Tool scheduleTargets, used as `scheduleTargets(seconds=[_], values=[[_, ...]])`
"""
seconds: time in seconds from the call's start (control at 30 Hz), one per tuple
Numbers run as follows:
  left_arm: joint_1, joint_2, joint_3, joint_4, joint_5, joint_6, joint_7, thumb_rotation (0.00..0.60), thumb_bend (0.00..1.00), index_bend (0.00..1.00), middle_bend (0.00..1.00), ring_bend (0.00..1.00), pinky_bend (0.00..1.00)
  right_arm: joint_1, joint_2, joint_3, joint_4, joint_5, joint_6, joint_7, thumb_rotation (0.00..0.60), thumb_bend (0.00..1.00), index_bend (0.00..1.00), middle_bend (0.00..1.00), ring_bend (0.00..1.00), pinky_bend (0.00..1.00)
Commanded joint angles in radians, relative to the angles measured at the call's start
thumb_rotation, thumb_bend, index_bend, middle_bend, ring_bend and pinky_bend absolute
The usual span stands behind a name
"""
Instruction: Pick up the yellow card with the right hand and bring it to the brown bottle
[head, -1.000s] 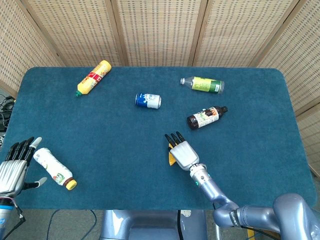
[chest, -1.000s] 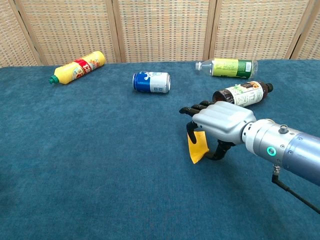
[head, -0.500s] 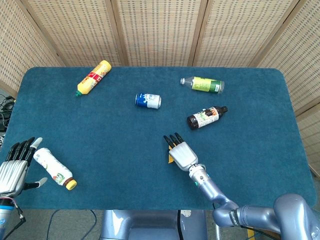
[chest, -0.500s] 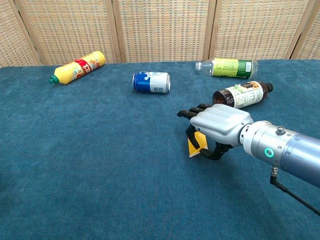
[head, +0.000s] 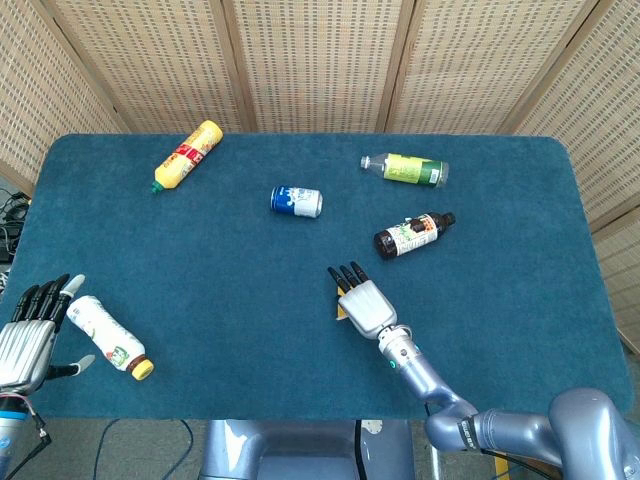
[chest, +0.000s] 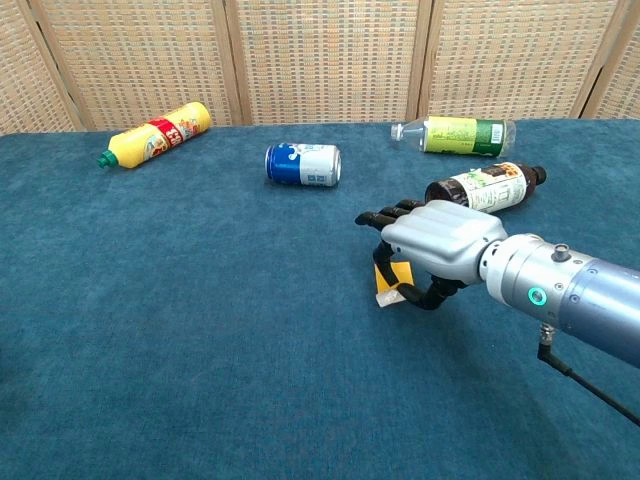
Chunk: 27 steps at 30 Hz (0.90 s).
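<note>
The right hand (chest: 435, 243) sits palm-down over the small yellow paper card (chest: 392, 279) near the middle of the blue felt-covered table (head: 200, 260); in the chest view its dark fingertips (chest: 375, 219) curl forward and down over the card's far edge while the thumb hooks beneath, so the card is being pinched between thumb and fingers, tilted, with its lower corner at or just above the cloth; whether it is fully clear of the surface cannot be told. In the head view only a sliver of the card shows beside the palm. The brown plastic bottle with the black cap (chest: 485, 188) lies on its side beyond the hand and to its right, near but apart from the knuckles. Judgement: the grasp is still being made and the carry is yet to come; to do it well, the pinch should be made firm, the wrist raised enough for the hanging corner to clear the nap, and the hand swung toward the bottle's body without nudging it, since a lying bottle will likely roll. The left hand (head: 28, 335) rests at the near left edge, fingers spread and holding nothing, just beside a white bottle with a yellow cap (head: 108, 336); it has no part here.
</note>
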<state>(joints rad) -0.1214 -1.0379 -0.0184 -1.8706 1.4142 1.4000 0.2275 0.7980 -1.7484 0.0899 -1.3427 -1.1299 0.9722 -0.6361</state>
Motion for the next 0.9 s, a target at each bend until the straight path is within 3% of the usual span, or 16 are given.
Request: scheduleTargets(seconds=[0.03, 0.27, 0.43, 0.53, 0.63, 0.9], values=[[0.000, 0.000, 0.000, 0.000, -0.001, 0.000, 0.000, 0.600, 0.00, 0.00, 0.00, 0.00, 0.00, -0.001, -0.001, 0.011, 0.012, -0.013, 0.009, 0.017, 0.600, 0.69, 0.69, 0.00, 0.00, 0.00], [-0.001, 0.005, -0.001, 0.000, -0.001, -0.003, -0.012, 0.600, 0.00, 0.00, 0.00, 0.00, 0.00, 0.011, 0.069, 0.118, 0.041, -0.061, 0.097, 0.081, 0.600, 0.68, 0.69, 0.00, 0.00, 0.00], [0.000, 0.009, 0.003, -0.002, 0.009, -0.002, -0.019, 0.600, 0.00, 0.00, 0.00, 0.00, 0.00, -0.004, 0.178, 0.186, -0.046, -0.035, 0.132, 0.096, 0.600, 0.67, 0.69, 0.00, 0.00, 0.00], [0.000, 0.010, 0.005, -0.003, 0.014, -0.002, -0.019, 0.600, 0.00, 0.00, 0.00, 0.00, 0.00, -0.018, 0.220, 0.201, -0.103, -0.019, 0.138, 0.112, 0.600, 0.67, 0.69, 0.00, 0.00, 0.00], [0.003, 0.012, 0.011, -0.008, 0.029, 0.004, -0.022, 0.600, 0.00, 0.00, 0.00, 0.00, 0.00, -0.054, 0.291, 0.211, -0.238, 0.024, 0.115, 0.191, 0.600, 0.67, 0.69, 0.00, 0.00, 0.00], [0.012, 0.018, 0.027, -0.016, 0.067, 0.016, -0.029, 0.600, 0.00, 0.00, 0.00, 0.00, 0.00, -0.074, 0.409, 0.183, -0.494, 0.085, -0.059, 0.383, 0.600, 0.67, 0.70, 0.00, 0.00, 0.00]])
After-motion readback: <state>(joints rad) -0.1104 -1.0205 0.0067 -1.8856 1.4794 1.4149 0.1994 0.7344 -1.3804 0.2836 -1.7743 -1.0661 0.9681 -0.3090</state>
